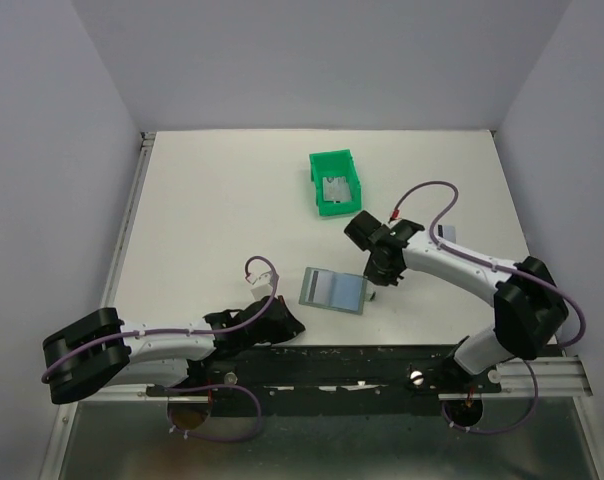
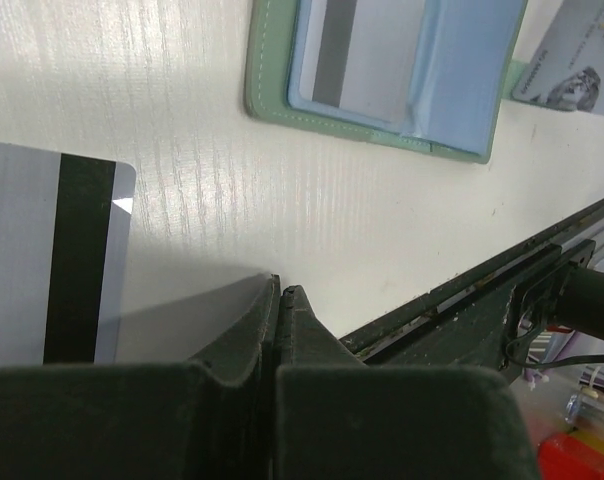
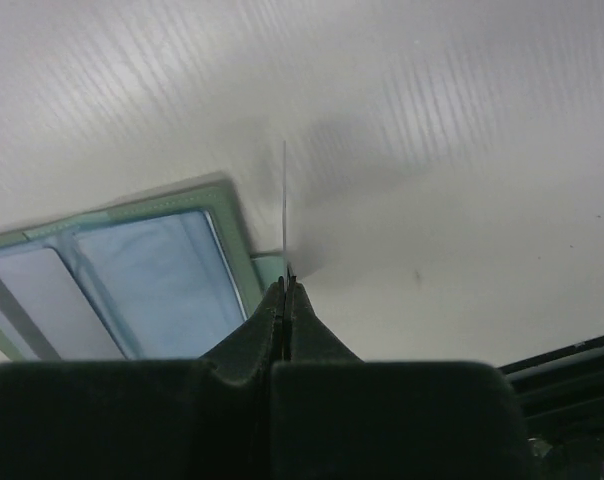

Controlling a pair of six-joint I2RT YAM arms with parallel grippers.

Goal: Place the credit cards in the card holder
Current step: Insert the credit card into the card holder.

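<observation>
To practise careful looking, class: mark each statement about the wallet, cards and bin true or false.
1. The wallet lies open on the table. True.
2. The right gripper pinches a card by its edge. True.
3. The left gripper holds a card. False: it is shut on nothing; a striped card lies on the table beside it.
4. The green bin is empty. False: a grey card lies in it.
</observation>
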